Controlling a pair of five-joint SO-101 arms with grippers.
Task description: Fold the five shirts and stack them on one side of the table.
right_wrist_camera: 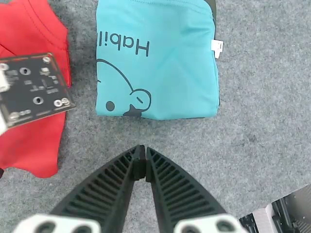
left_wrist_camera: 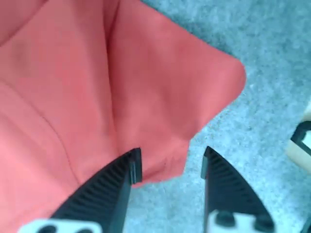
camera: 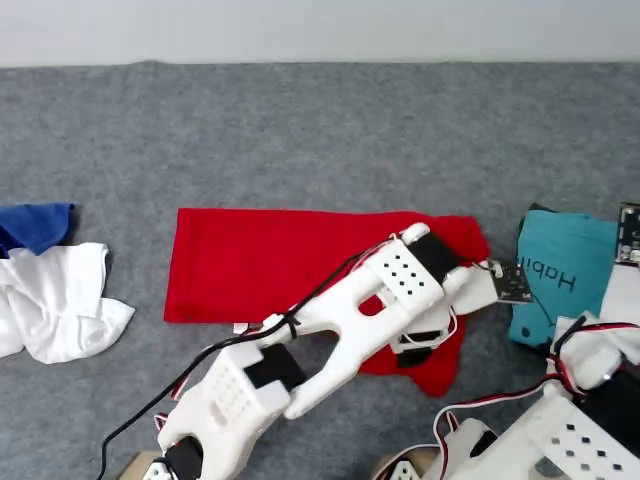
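A red shirt (camera: 270, 265) lies folded in half lengthwise in the middle of the grey mat. My left gripper (left_wrist_camera: 171, 162) is open low over its right-hand corner, and an edge of the red cloth (left_wrist_camera: 160, 97) lies between the two fingers. In the high view the left arm (camera: 400, 275) stretches across the red shirt's right part. A folded teal shirt (right_wrist_camera: 155, 58) with a dark layer under it lies at the right (camera: 560, 275). My right gripper (right_wrist_camera: 140, 162) is shut and empty over bare mat, just short of the teal shirt's near edge.
A crumpled white shirt (camera: 55, 300) and a blue shirt (camera: 35, 225) lie at the table's left edge. The left arm's camera board (right_wrist_camera: 31, 87) hangs over the red cloth beside the teal shirt. The right arm (camera: 590, 360) stands at the front right.
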